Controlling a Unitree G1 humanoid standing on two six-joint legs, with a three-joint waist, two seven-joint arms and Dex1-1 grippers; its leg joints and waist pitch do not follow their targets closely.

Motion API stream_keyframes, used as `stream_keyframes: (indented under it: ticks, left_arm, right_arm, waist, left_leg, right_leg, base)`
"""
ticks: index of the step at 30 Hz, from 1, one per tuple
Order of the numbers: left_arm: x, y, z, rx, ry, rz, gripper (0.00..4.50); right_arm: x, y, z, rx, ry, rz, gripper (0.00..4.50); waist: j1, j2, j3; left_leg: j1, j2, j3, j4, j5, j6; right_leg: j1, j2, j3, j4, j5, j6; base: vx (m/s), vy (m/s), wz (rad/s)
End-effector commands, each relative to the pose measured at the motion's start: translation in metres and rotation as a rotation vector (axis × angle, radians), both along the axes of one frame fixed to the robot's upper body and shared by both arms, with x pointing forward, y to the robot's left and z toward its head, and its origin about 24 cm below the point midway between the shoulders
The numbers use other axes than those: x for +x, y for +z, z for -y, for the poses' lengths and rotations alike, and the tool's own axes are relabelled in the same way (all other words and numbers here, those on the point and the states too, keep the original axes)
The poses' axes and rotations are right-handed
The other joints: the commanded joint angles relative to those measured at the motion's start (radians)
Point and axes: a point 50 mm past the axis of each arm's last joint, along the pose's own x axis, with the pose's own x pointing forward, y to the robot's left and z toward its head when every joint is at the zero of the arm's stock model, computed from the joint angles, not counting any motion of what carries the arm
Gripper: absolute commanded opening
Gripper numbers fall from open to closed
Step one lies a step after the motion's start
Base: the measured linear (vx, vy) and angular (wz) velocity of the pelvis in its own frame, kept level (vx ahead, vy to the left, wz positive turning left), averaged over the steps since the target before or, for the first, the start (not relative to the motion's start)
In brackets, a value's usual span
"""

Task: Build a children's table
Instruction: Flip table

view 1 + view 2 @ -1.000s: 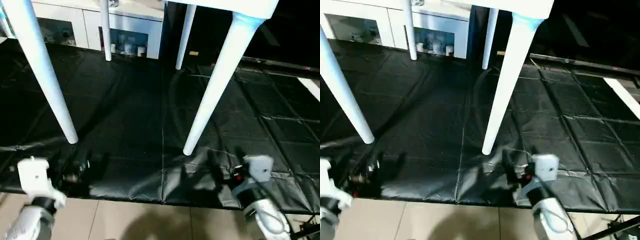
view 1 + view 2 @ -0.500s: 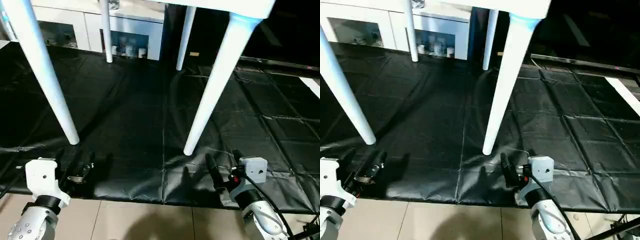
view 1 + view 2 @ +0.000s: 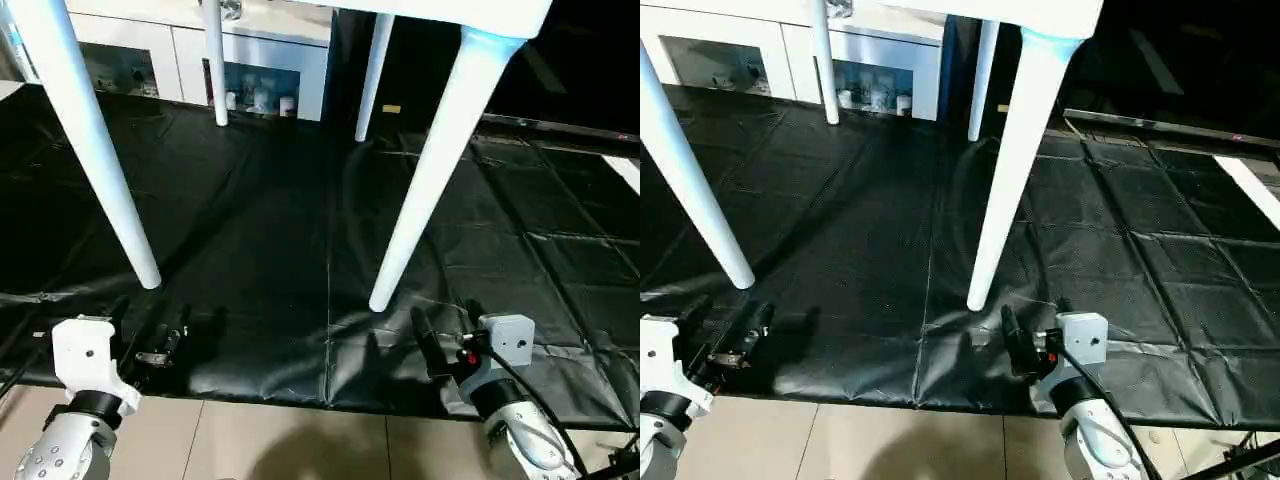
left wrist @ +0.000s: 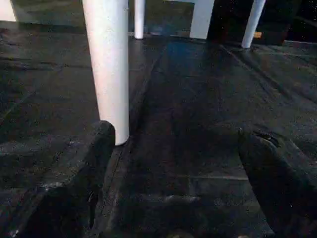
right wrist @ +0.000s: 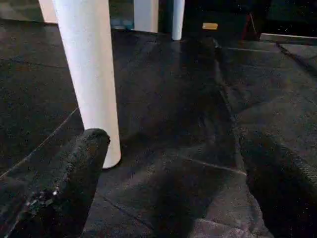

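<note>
Four white legs of the children's table (image 3: 440, 160) stand on a black sheet (image 3: 300, 240) spread over the floor, with the tabletop cut off at the twelve o'clock edge of the head views. Two near legs dominate: one (image 3: 85, 140) slants down toward eight o'clock, its foot resting on the sheet just ahead of the left tool (image 3: 150, 335); the other (image 3: 1010, 170) comes down near the centre, its foot planted just ahead of the right tool (image 3: 445, 340). Two far legs (image 3: 215, 65) stand at twelve o'clock, in front of a white cabinet (image 3: 260, 60) with glass doors.

Both tools are spread wide and hold nothing. In the left wrist view the black fingers (image 4: 74, 188) flank open sheet, and the near leg (image 4: 109, 69) stands close beside one finger, possibly touching it, though the dark makes that hard to judge. In the right wrist view the fingers (image 5: 74, 178) likewise gape, the leg (image 5: 89, 74) standing just beyond one fingertip.

Pale floor tiles (image 3: 300, 440) show at six o'clock, under the silver forearms.
</note>
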Motion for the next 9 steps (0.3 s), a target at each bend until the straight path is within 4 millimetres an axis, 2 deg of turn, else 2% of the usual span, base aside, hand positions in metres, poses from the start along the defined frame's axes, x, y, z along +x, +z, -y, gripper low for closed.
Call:
stream_keyframes:
  ticks: [1,9]
  left_arm:
    - [0.0012,0.0043,0.0029,0.006,-0.014,0.018,4.43]
    - [0.0012,0.0043,0.0029,0.006,-0.014,0.018,4.43]
  right_arm:
    - [-0.0008,0.003,0.0026,-0.017,-0.006,0.005,4.5]
    - [-0.0008,0.003,0.0026,-0.017,-0.006,0.005,4.5]
  waist:
    - [0.001,0.027,-0.032]
    - [0.002,0.027,-0.033]
  left_leg:
    - [0.006,0.03,-0.016,-0.08,-0.387,-0.021]
    - [0.006,0.031,-0.016,-0.079,-0.383,-0.019]
  right_leg:
    - [0.02,-0.065,0.056,-0.092,-0.281,-0.053]
    - [0.021,-0.065,0.056,-0.09,-0.275,-0.056]
  base:
    - [0.0,0.0,0.0]
    - [0.0,0.0,0.0]
